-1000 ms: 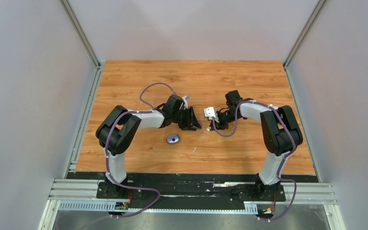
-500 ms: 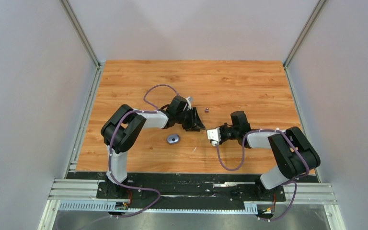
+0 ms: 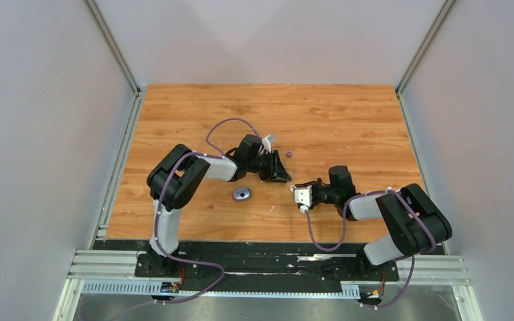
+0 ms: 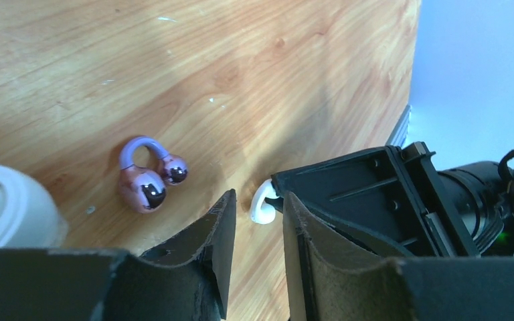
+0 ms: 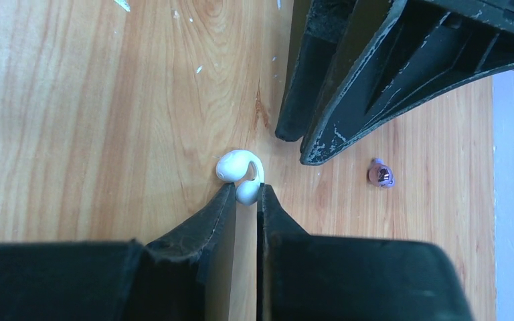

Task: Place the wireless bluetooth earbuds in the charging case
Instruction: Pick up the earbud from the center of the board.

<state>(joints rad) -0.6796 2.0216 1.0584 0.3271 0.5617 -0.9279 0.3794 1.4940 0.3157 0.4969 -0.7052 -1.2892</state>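
Wooden table, grey-purple case lying shut, right end effector pinching white earbud, left end effector spread.

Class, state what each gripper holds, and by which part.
Right fingers pinch the glossy white hook-shaped earbud by one bulb end; left gripper holds nothing.

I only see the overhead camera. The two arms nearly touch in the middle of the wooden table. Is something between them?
Observer: Yes. The right wrist view shows a white earbud held just above the table, one end pinched in the right tool.
Visitor: And that purple speck nearby?
Observer: A purple earbud: two shiny beads joined by a small arch.
Visitor: Is the left one holding anything?
Observer: No. The left tool is open, its gap aimed at the white earbud.
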